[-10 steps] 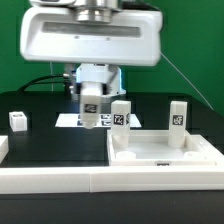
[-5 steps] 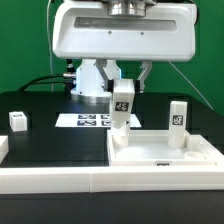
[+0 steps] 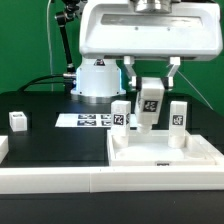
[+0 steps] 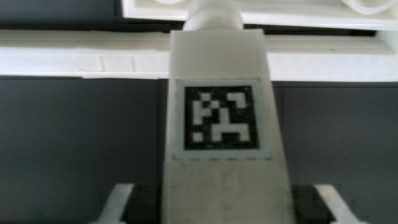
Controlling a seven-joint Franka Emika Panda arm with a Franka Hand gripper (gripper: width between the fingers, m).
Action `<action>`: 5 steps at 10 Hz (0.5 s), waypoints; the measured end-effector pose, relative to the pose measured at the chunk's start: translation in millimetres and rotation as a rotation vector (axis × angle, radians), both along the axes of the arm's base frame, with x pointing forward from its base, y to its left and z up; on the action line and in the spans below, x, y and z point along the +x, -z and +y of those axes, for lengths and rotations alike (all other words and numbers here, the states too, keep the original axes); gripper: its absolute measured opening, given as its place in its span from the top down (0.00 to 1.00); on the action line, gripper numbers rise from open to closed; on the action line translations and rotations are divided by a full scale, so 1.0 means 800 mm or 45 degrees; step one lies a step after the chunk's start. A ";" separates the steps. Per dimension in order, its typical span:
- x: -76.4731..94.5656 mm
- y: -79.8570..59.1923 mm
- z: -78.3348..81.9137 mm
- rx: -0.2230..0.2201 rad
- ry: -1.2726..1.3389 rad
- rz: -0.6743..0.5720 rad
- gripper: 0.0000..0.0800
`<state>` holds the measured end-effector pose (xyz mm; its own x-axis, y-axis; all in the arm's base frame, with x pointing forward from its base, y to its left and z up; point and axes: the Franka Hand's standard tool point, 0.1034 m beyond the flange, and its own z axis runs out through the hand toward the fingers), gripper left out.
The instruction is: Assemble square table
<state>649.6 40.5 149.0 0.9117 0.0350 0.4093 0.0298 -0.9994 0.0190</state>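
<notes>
The square table's white slab (image 3: 165, 152) lies at the exterior view's right. On it stand two short white tagged legs, one at its far left corner (image 3: 120, 113) and one at its far right corner (image 3: 178, 115). My gripper (image 3: 150, 90) hangs above the slab between them, shut on a third tagged leg (image 3: 150, 106) that is held upright, its lower end a little above the slab. In the wrist view this leg (image 4: 221, 110) fills the middle, tag facing the camera, with my gripper (image 4: 221, 205) around its near end and a pale finger (image 4: 121, 200) on each side.
The marker board (image 3: 82, 120) lies flat behind the slab's left side. A small white tagged part (image 3: 17, 121) stands at the exterior view's far left. A long white border rail (image 3: 50, 180) runs along the front. The arm's white base (image 3: 97, 80) is at the back.
My gripper has carried the held leg toward the exterior view's right, from over the marker board to above the slab between the two standing legs.
</notes>
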 end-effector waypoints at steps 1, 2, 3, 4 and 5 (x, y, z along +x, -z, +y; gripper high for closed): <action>-0.004 0.005 -0.003 -0.013 -0.010 -0.035 0.64; -0.007 0.008 -0.003 -0.011 -0.008 -0.009 0.64; -0.007 0.007 -0.004 -0.013 -0.011 -0.015 0.64; -0.012 0.012 -0.003 -0.007 0.005 -0.022 0.64; -0.017 0.016 0.013 0.013 0.016 -0.020 0.64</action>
<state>636.2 51.2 136.2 0.9057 0.0190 0.4235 0.0168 -0.9998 0.0090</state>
